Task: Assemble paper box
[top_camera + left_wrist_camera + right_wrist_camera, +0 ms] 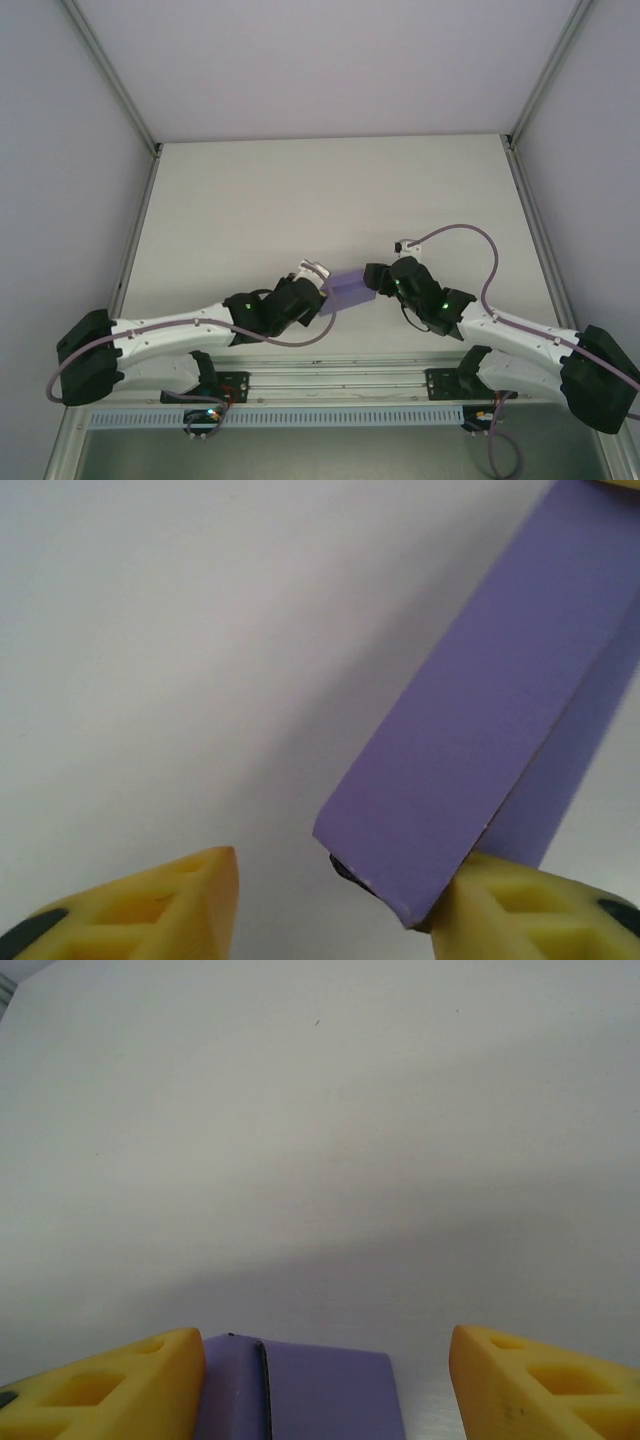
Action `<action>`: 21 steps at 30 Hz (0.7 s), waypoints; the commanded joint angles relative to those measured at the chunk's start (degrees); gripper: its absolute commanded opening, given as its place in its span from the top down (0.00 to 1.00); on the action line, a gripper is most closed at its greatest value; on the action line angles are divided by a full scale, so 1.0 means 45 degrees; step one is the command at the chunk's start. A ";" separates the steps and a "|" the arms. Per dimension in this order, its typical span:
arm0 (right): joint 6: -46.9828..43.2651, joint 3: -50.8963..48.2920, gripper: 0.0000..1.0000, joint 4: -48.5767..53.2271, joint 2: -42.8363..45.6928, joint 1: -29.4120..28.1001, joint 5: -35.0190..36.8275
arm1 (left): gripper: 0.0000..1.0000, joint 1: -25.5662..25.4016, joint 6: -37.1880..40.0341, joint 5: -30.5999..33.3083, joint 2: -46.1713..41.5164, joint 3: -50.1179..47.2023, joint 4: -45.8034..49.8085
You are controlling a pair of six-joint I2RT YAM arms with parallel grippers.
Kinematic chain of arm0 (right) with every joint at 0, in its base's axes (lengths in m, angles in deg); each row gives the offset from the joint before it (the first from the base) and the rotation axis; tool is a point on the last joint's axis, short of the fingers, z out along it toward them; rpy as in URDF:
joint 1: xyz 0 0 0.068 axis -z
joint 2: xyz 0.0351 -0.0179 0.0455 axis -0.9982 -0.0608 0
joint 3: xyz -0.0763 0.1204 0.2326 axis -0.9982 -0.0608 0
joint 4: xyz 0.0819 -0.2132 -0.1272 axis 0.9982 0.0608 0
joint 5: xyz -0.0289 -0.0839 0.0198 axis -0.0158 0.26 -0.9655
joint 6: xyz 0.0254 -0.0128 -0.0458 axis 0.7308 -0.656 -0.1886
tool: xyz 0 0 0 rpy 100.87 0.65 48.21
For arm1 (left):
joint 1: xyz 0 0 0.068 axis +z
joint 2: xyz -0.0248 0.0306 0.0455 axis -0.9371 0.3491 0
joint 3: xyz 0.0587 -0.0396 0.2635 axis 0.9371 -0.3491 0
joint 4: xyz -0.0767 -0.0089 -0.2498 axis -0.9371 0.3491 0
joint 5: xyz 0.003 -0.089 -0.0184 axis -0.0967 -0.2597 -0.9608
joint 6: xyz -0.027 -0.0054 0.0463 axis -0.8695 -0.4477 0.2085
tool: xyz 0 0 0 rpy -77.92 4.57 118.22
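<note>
The paper box (350, 290) is a small lilac-purple closed box up in the air over the white table between my two grippers. My left gripper (322, 293) is at its left end. In the left wrist view the box (490, 710) runs diagonally, its near corner against the right yellow finger (540, 910), with a wide gap to the left finger (170, 910); the left gripper (350, 860) is open. My right gripper (378, 280) is at the box's right end. There the box (320, 1395) touches the left finger (120, 1385), well apart from the right finger (545, 1380); the right gripper (325, 1335) is open.
The white table (330, 190) stretches bare behind the box to the back wall. Metal frame posts (135, 230) border both sides. A rail (340, 380) runs along the near edge by the arm bases. A cable (470, 235) loops above the right arm.
</note>
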 commanded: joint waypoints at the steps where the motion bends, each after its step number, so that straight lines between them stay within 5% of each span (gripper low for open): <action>1: 0.0245 -0.0509 0.34 0.1227 -0.0251 -0.0113 -0.0557 | 0.36 0.0225 0.0688 -0.3473 -0.0374 0.0220 0.1233; 5: 0.0323 -0.0742 0.36 0.1271 -0.0229 -0.0133 -0.0650 | 0.11 0.0736 0.0343 -0.4218 -0.1025 0.0178 0.1143; 9: 0.0226 -0.1343 0.38 0.0982 -0.0165 -0.0142 -0.0872 | 0.00 0.1439 -0.0133 -0.5138 -0.1446 -0.0135 0.0548; 21: -0.0556 -0.2011 0.43 0.0264 -0.0577 -0.0161 -0.1021 | 0.02 0.3416 -0.1608 -0.7545 -0.0143 -0.0987 -0.1335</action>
